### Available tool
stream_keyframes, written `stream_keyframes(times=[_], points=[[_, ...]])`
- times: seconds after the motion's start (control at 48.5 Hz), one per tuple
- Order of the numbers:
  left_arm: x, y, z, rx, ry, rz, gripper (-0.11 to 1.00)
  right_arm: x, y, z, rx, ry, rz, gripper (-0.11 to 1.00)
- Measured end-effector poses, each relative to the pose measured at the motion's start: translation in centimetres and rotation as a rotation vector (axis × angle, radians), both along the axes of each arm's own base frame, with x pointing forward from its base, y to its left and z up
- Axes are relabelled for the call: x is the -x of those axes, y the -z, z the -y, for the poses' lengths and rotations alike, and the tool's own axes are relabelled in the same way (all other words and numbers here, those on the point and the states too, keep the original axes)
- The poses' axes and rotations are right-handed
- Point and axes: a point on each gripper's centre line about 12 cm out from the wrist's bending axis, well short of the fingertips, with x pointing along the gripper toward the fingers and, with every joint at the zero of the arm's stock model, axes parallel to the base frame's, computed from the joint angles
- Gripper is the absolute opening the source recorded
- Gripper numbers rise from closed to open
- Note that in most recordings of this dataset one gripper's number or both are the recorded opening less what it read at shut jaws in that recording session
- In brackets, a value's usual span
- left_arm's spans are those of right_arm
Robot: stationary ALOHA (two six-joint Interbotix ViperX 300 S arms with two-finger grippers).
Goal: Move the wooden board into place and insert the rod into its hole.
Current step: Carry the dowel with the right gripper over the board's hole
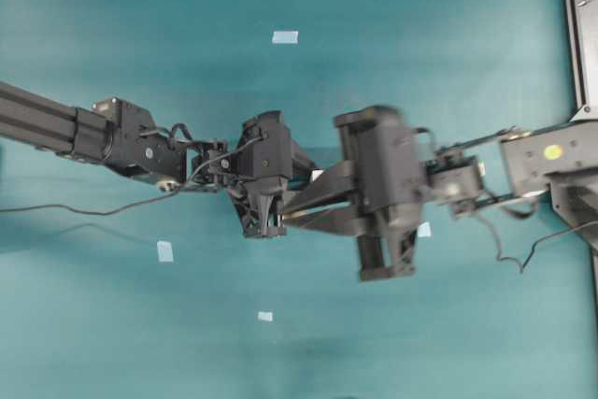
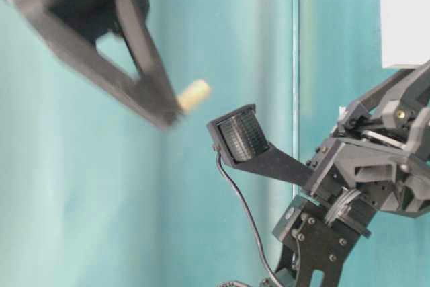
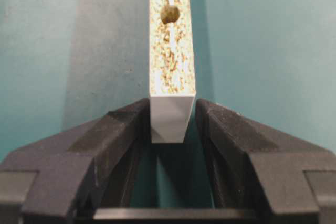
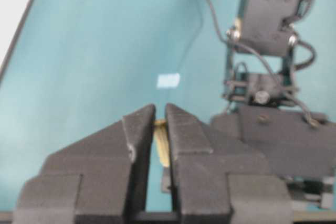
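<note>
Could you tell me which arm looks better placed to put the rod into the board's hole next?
Right, most likely. The right gripper is shut on the rod, while the left gripper clamps the wooden board edge-up, its hole exposed and facing outward.

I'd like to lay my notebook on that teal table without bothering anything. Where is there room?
Bare teal lies above the arms around the top tape square, and below them between the tape squares. The middle is crowded: the left tool and right tool meet there.
</note>
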Motion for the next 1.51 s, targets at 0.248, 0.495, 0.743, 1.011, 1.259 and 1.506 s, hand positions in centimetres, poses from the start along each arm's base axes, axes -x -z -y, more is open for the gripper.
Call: stream_keyframes(times=[0.248, 0.495, 0.743, 1.011, 1.259, 1.506], points=[[-0.5, -0.2, -0.1, 0.0, -0.001, 0.011, 0.47, 3.1, 1.0, 2.5, -0.022, 0.028, 0.104, 0.08], [-1.3, -0.4, 0.0, 0.001, 0.0, 0.028, 0.47, 5.8, 2.6, 4.1, -0.049, 0.045, 0.21, 0.08], [-2.3, -0.2, 0.0, 0.006, -0.003, 0.031, 0.47, 7.5, 4.3, 5.1, -0.047, 0.043, 0.298, 0.08], [-2.5, -0.2, 0.0, 0.009, -0.002, 0.003, 0.36, 8.8, 6.0, 6.0, 0.0, 0.06, 0.35, 0.08], [-2.5, -0.3, -0.1, 0.01, -0.008, 0.006, 0.23, 8.7, 7.3, 6.3, -0.019, 0.077, 0.453, 0.08], [-2.5, -0.3, -0.1, 0.011, -0.007, -0.003, 0.23, 7.9, 9.5, 6.3, -0.046, 0.077, 0.485, 0.08]])
